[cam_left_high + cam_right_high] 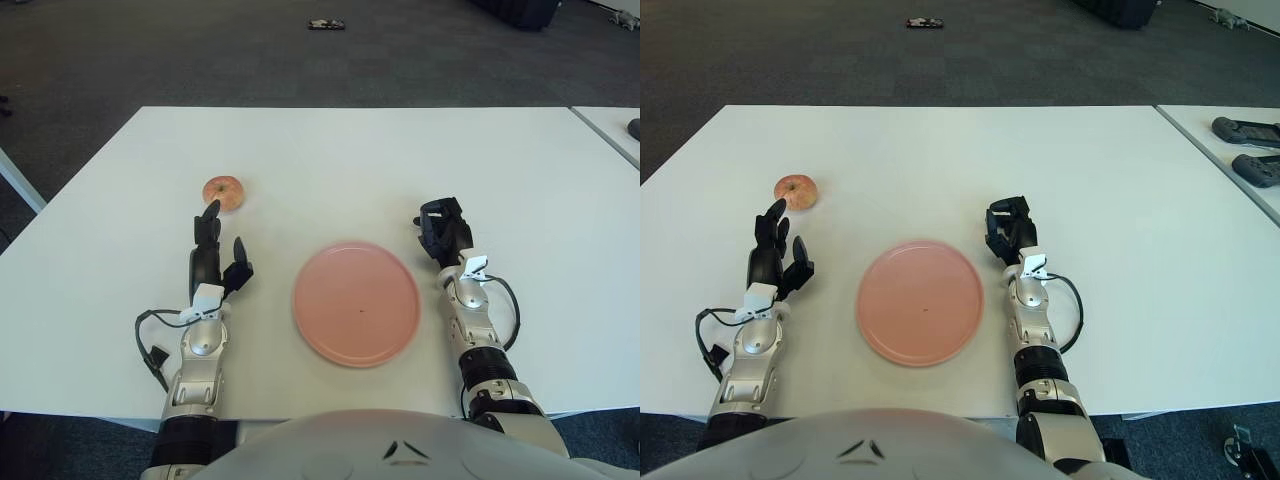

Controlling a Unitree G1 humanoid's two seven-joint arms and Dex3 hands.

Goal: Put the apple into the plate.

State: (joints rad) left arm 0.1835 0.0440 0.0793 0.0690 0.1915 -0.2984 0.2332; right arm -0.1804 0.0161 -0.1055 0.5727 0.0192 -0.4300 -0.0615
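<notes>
Reaching toward the apple (223, 192), the left hand (218, 258) has its fingers spread and empty just short of the fruit, which sits on the table (330, 150) left of the plate (356, 302). Grasping and placing remain. The right hand (444, 234) shows right of the plate, curled, holding nothing.

Black three-finger left hand (219, 255) and right hand (443, 232), silver forearms, black looping cables, grey torso

The left hand (218, 255) has a fingertip covering the near edge of the apple (223, 191); whether they touch cannot be told. The small dark object (326, 23) on the floor beyond the bench (330, 150) is too small to identify; the second bench (1200, 125) is cut off by the right edge.
</notes>
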